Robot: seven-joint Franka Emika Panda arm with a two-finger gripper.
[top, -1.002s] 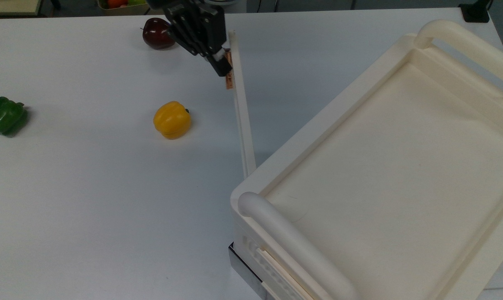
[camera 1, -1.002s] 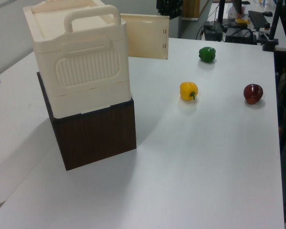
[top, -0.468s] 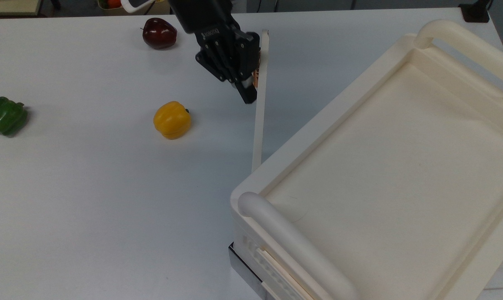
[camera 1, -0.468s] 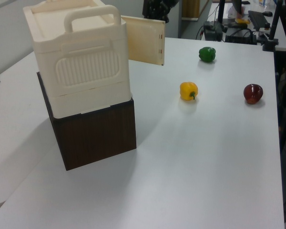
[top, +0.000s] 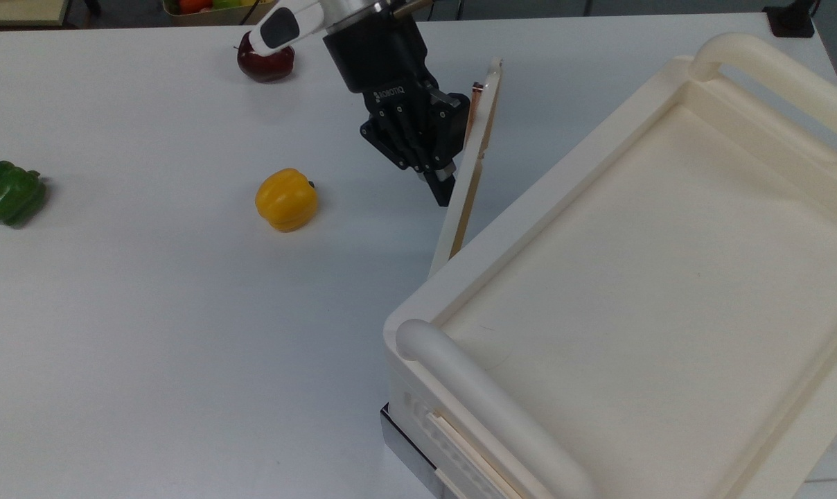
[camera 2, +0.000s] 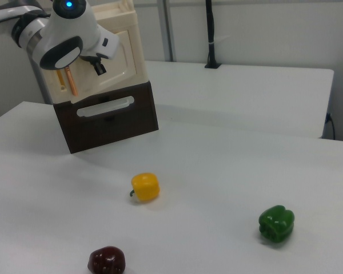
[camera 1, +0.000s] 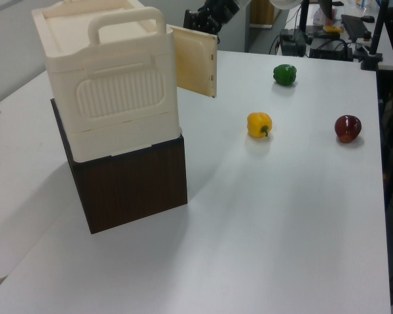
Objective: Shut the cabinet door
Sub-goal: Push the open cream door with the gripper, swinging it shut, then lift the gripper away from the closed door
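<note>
The cabinet door (top: 458, 222) is a thin cream panel, seen edge-on in the top view. It stands partly open, at an angle to the cream cabinet (top: 668, 277). In the left view the cabinet door (camera 1: 195, 60) juts out from the cabinet's (camera 1: 118, 85) far side. A copper handle (camera 2: 72, 80) shows near the door's free end. My black gripper (top: 443, 188) is shut with nothing held. It leans against the door's outer face just beside the handle. The gripper (camera 1: 205, 16) sits behind the door's top edge in the left view.
A yellow pepper (top: 287, 199) lies on the white table (top: 148, 333), left of the door in the top view. A green pepper (top: 8, 193) lies at the top view's far left and a dark red apple (top: 265, 59) behind the arm. The cabinet stands on a dark brown base (camera 1: 131, 183).
The door has swung towards the cabinet, its free end moving to the top view's right. My gripper has moved right and nearer along with it, staying against the outer face.
</note>
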